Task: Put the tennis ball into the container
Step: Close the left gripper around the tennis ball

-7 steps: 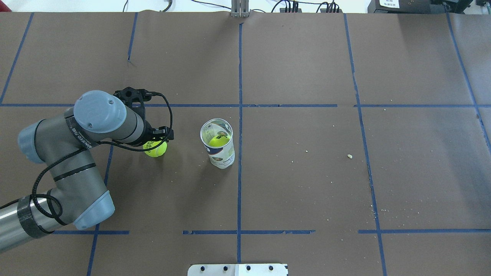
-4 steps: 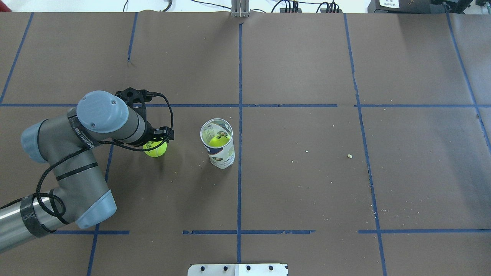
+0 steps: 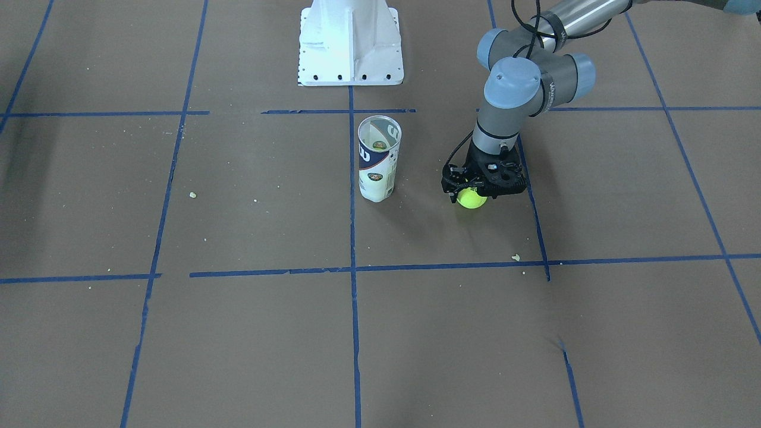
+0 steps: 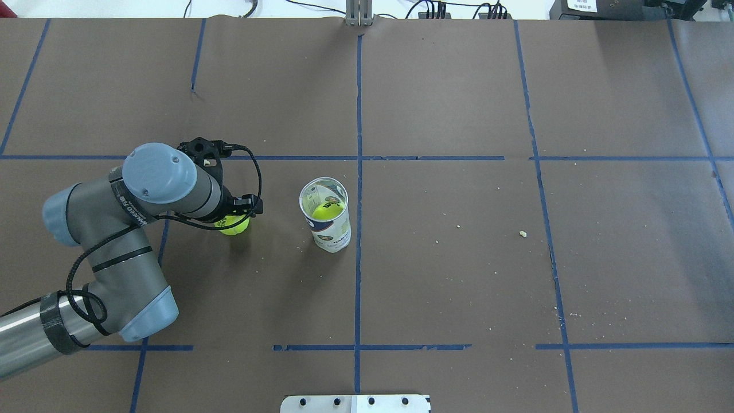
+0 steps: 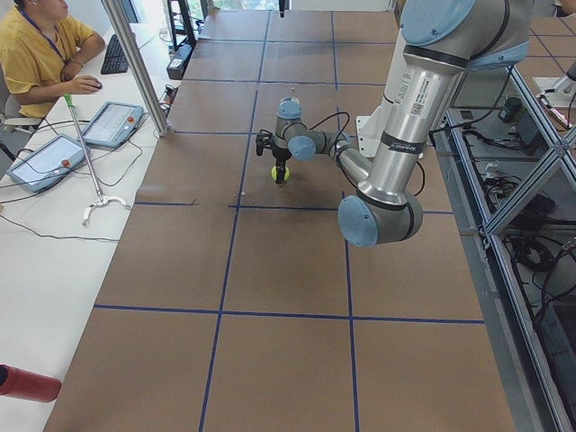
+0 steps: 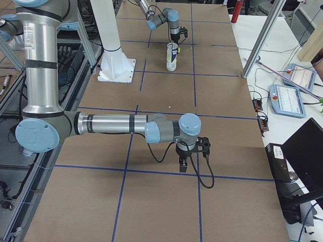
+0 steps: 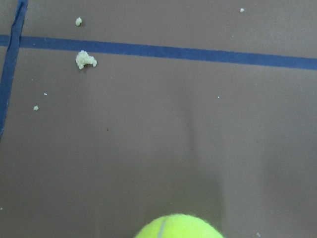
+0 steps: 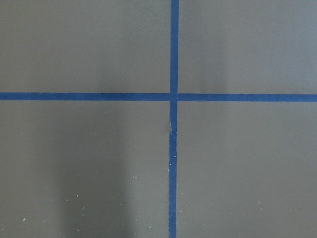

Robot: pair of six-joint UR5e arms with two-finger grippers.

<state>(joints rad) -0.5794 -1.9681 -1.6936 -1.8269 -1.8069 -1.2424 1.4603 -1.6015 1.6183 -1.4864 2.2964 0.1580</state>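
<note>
A yellow-green tennis ball rests on the brown table, mostly covered by my left gripper. From the front, the tennis ball sits directly beneath the left gripper, whose black fingers come down on either side and appear open. The ball's top shows at the bottom edge of the left wrist view. The clear container with its navy and white label stands upright to the right of that gripper and holds another ball. My right gripper hovers over bare table far from both; I cannot tell its state.
The white pedestal base stands at the robot's side of the table, behind the container. Blue tape lines grid the brown paper. A crumb lies near the ball. An operator sits at the far bench in the exterior left view.
My left arm has lowered slightly, so the gripper covers more of the ball. The ball and the container have stayed put.
</note>
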